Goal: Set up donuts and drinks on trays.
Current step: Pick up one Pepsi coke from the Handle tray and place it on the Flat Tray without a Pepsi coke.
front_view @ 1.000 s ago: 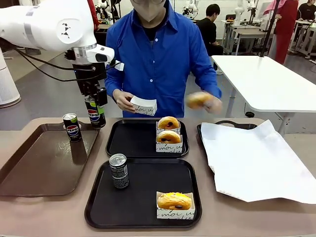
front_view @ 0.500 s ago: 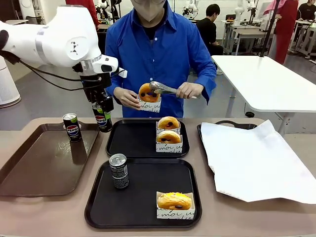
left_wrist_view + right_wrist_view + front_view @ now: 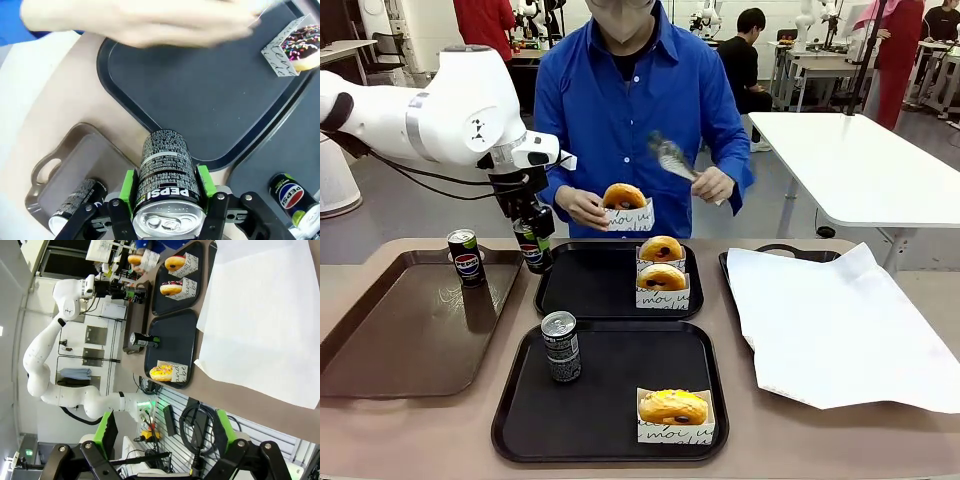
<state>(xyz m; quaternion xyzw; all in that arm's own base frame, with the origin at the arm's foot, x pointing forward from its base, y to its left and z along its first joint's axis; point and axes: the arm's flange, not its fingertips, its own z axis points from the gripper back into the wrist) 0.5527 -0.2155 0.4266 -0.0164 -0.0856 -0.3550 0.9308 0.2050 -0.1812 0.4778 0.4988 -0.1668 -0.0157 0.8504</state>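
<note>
My left gripper (image 3: 532, 240) is shut on a Pepsi can (image 3: 532, 252) and holds it above the left rim of the far black tray (image 3: 588, 287). In the left wrist view the can (image 3: 167, 175) stands between the green pads (image 3: 128, 184), over the table strip beside that tray (image 3: 200, 100). Two sleeved donuts (image 3: 661, 249) (image 3: 661, 277) sit on the far tray. The near black tray (image 3: 620, 390) holds a can (image 3: 560, 346) and a yellow donut (image 3: 672, 407). The person holds a sleeved donut (image 3: 624, 203) and tongs (image 3: 670, 157). My right gripper (image 3: 165, 432) is open, off the table.
A glossy brown tray (image 3: 400, 335) at the left carries one more Pepsi can (image 3: 466, 257). White paper (image 3: 840, 320) covers a dark tray (image 3: 790, 250) at the right. The person's hand (image 3: 140, 20) blurs over the far tray in the left wrist view.
My left gripper has carried the can rightward from over the brown tray to the far black tray's left edge. The person set a donut into the sleeve and lifted the tongs away.
</note>
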